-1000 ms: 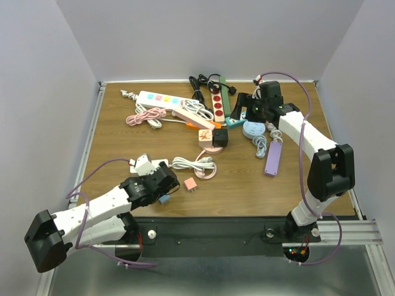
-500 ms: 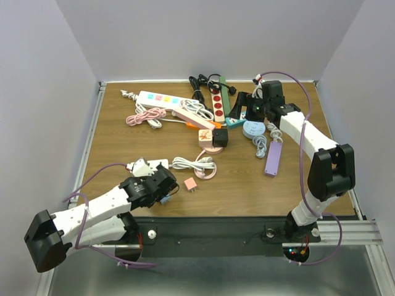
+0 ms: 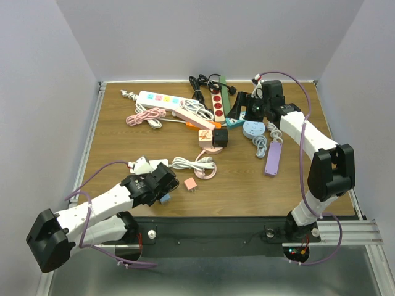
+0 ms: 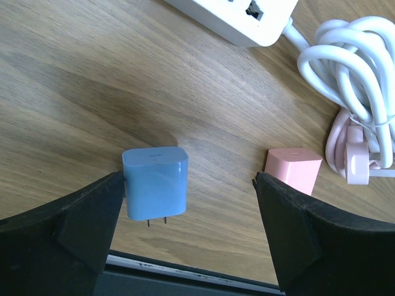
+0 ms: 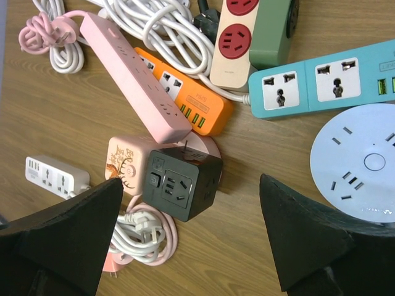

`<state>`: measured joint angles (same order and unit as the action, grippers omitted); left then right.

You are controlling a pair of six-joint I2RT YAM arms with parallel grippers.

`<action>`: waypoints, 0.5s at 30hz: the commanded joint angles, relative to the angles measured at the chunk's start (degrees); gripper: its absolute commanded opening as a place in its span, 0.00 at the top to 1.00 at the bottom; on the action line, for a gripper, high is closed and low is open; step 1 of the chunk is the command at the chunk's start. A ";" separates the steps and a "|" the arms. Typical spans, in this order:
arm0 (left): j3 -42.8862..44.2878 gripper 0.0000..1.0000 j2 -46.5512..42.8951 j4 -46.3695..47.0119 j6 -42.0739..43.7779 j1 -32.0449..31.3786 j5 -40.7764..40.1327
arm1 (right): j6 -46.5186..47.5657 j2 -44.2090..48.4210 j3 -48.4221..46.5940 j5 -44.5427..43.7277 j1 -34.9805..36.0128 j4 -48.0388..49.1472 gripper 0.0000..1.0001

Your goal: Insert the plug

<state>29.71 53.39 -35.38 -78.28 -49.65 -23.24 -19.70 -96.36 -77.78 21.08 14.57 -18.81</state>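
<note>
**At the table's near left edge: blue plug between the spread jaws of my left claw**

1. Blue plug. It lies flat on the wooden table, close to the near edge, with its two prongs pointing at that edge. Nothing grips it.

2. Left claw. My jaws stand wide apart, low over the wood, one on each side of the plug. The left finger is just beside the plug's left face; I cannot tell whether it touches. The right finger sits well clear of the plug.

3. Immediate surroundings. A pink plug lies to the right of the blue one, apart from it and just beside my right finger. Farther from the edge lies a white power strip, its white cable coil bundled to the right.

4. Right claw. It hangs over the cluster at the far right of the table, jaws spread and holding nothing.

5. Below the right claw. A black cube socket sits between my fingers in the wrist view. Beyond it lie a pink power strip and an orange power strip, side by side. To the right are a teal power strip and a round pale-blue socket. A purple power strip lies apart, nearer the right arm.
</note>
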 commanded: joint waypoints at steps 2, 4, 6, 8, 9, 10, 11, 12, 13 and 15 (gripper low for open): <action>-1.40 0.01 -3.98 -1.02 -0.74 0.34 -0.40 | 0.19 -0.15 0.79 1.77 -0.59 2.90 0.05; -1.94 0.01 -3.29 0.74 0.75 1.21 0.21 | 0.19 -0.32 0.96 1.86 -0.59 2.99 0.05; -1.68 0.01 -0.58 3.54 4.69 2.62 1.79 | 0.10 -0.24 0.87 2.03 -0.68 2.99 0.05; -0.36 0.01 3.10 4.00 6.12 3.06 2.50 | 0.10 0.03 0.96 2.47 -0.77 3.07 0.05; 0.08 0.01 4.26 4.17 6.73 3.07 2.76 | 0.10 0.12 0.96 2.47 -0.77 2.99 0.05; 0.34 0.01 5.14 5.31 8.48 3.07 3.20 | 0.10 0.29 0.87 2.47 -0.77 2.99 0.05; 0.78 0.01 6.11 5.66 9.10 2.98 3.38 | 0.19 0.38 0.87 2.47 -0.86 3.07 0.05; 0.96 0.01 7.51 6.02 9.63 3.07 3.73 | 0.19 0.64 0.96 2.56 -0.94 2.99 0.05; 1.05 0.01 8.13 6.80 10.16 3.07 3.91 | 0.19 0.64 1.05 2.56 -1.03 3.07 0.05; 1.40 0.01 9.10 7.42 11.22 3.07 4.35 | 0.19 0.82 1.14 2.65 -1.21 3.08 0.06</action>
<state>29.15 61.60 -29.91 -70.70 -46.76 -19.40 -19.70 -96.57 -76.73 22.65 13.96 -18.46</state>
